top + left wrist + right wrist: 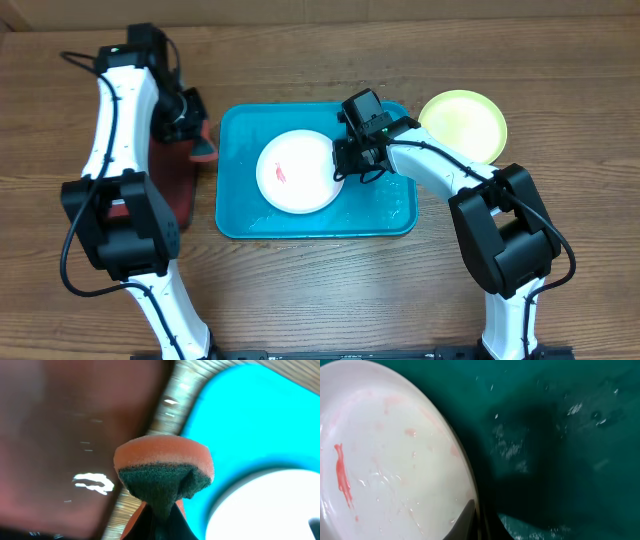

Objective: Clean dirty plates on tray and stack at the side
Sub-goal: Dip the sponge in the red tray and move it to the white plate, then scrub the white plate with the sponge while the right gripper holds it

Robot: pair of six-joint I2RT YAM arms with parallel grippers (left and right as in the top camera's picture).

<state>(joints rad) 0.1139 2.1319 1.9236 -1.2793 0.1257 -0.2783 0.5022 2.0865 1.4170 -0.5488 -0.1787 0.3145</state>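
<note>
The brown desk point(300, 290) carried the blue tray point(390, 215) at its middle, a dark-red tray point(180, 195) to the left; the yellow-green plate point(465, 120) lay on the bare wood just right of the blue tray; the white plate point(295, 175) sat inside it; the right pincer point(475, 522) was clenched on that plate's right rim; the left pincer point(160, 517) gripped an orange sponge point(162, 472) over the gap between the trays; a red smear point(342, 477) marked the plate; the step looked like steadying for scrubbing, so next the sponge must reach the smear; no writing was readable
</note>
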